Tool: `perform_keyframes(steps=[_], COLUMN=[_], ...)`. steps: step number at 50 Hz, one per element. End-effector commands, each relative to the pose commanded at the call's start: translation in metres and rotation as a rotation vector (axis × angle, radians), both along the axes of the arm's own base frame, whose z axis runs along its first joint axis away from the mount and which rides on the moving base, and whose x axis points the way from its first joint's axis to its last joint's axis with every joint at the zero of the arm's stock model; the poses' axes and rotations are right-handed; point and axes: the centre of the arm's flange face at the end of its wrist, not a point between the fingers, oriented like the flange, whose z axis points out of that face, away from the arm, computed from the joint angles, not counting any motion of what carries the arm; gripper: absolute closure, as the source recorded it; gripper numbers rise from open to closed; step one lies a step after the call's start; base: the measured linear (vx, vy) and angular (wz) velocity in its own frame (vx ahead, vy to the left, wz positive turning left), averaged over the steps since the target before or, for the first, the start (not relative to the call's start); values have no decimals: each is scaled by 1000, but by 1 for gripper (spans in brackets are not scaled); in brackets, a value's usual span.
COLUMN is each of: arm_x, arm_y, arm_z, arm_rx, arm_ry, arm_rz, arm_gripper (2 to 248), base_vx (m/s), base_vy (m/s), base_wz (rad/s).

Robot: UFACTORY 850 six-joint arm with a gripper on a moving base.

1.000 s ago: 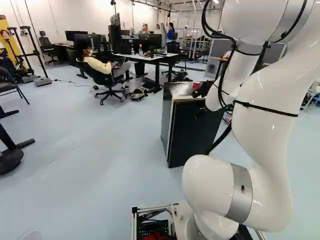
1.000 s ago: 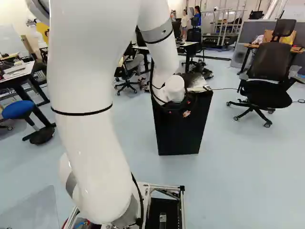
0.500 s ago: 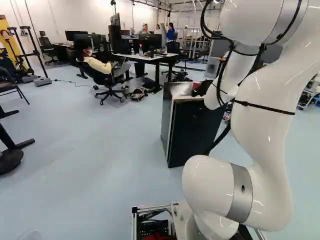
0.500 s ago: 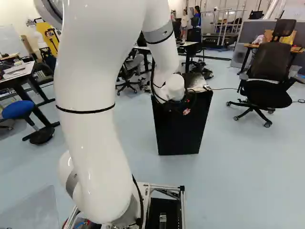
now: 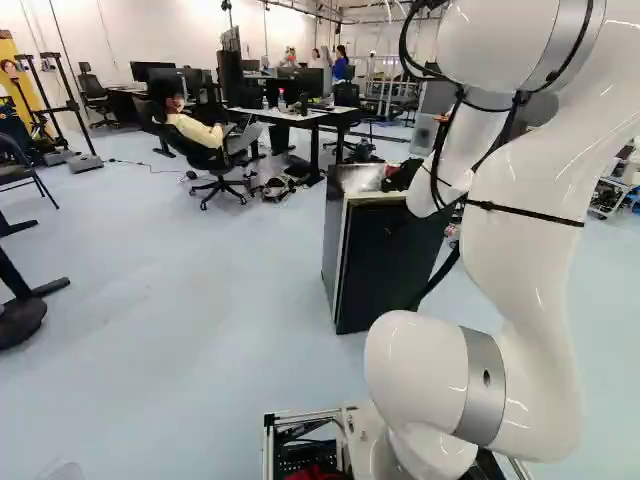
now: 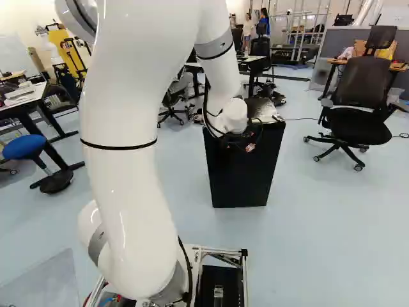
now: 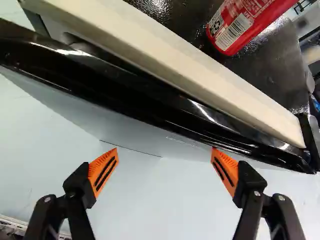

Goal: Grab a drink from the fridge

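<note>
A black gripper (image 5: 403, 176), carried at the end of a white robot arm (image 6: 128, 96), is seen at the upper front edge of a small dark fridge (image 5: 385, 265) in a wide, pale-floored workroom. In the wrist view its two fingers are spread well apart, their orange pads (image 7: 103, 170) angled inward, and nothing is gripped; only pale floor (image 7: 155, 200) is framed in the gap. Just ahead of the fingertips, the glossy black rim (image 7: 190, 117) of the fridge front is shown running at a slant, backed by a cream-coloured strip (image 7: 200, 70). Whether the rim is touched by either finger cannot be told. On the dark top (image 7: 270, 70) beyond the strip, a red drink can (image 7: 240, 25) is displayed, well clear of both fingers (its barcode is turned squarely to the camera). In the right base view, the fridge is partly covered by the arm's rounded wrist, and a black office chair (image 6: 361, 96) is placed to the right, well apart from it. At the left of the same view a blue-seated stool (image 6: 24, 147) is pictured, while desks (image 5: 310, 113) are set behind the fridge in the left base view.
</note>
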Motion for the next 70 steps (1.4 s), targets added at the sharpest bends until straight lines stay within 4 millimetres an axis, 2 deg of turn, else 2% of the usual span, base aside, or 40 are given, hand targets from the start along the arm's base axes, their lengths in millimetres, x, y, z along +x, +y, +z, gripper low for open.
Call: perform_keyframes(steps=[26, 45, 54, 70], arm_x=[9, 8, -2, -31], arm_y=[-1, 0, 3, 15], arm_z=[-1, -1, 0, 2], arm_rx=[-3, -2, 1, 10], arm_ry=[-5, -4, 2, 17], arm_rz=[7, 7, 4, -4], arm_gripper=[3, 3, 3, 3], base_vx=[0, 0, 0, 0], base_vy=[0, 0, 0, 0], base_wz=[0, 0, 0, 0])
